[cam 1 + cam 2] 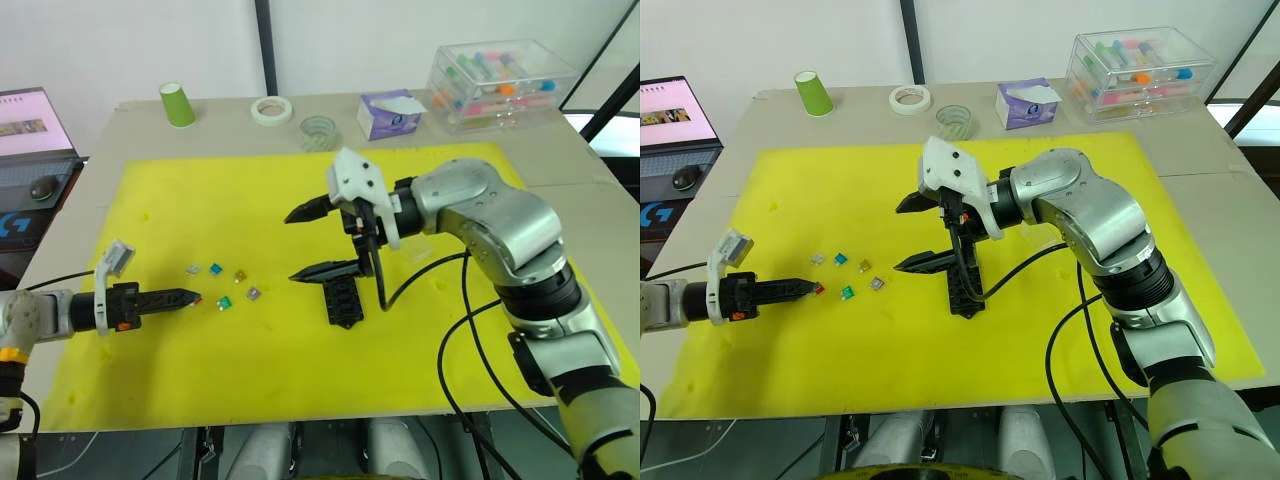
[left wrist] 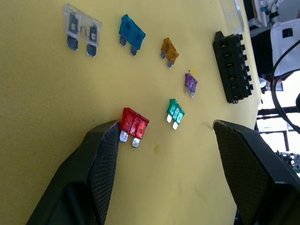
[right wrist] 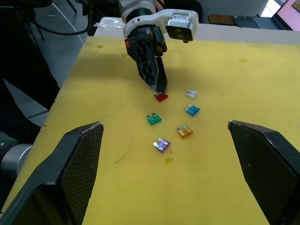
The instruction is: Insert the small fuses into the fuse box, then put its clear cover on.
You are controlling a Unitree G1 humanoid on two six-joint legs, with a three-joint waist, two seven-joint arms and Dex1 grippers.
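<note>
Lying flat on the yellow foam mat (image 1: 250, 380) of the desk (image 1: 90, 190), the six tiny blade fuses form a loose group at about 9 o'clock from the small black plastic fuse box (image 1: 342, 298). The left wrist view separates them clearly: a clear one (image 2: 82, 29), a blue one (image 2: 131, 32), an amber one (image 2: 169, 50), a purple one (image 2: 191, 83), a green one (image 2: 175, 111) and a red one (image 2: 134, 124). In the head views they are only small coloured dots.

The left pincer (image 1: 190, 297) is low over the mat with its black fingers apart. In its wrist view one finger (image 2: 101, 159) touches the red fuse on its side, and the other finger is well apart, with the green fuse between them. From the head views the two fingers look like one dark point, so the gap cannot be read there.

The right pincer (image 1: 318, 240) hangs above the fuse box, wide open, pointing to 9 o'clock, and holds nothing. Its wrist view looks over the fuses toward the left pincer (image 3: 157, 82) and shows the red fuse (image 3: 161, 97) just at that tip; the fuse box is not seen from there.

The slots of the fuse box are empty in the left wrist view (image 2: 230, 65). I cannot make out the clear cover with certainty.

At 12 o'clock, beyond the mat, stand a green paper cup (image 1: 177, 104), a white tape roll (image 1: 271, 110), a purple tissue pack (image 1: 390, 113) and a large clear storage box (image 1: 500, 82).
</note>
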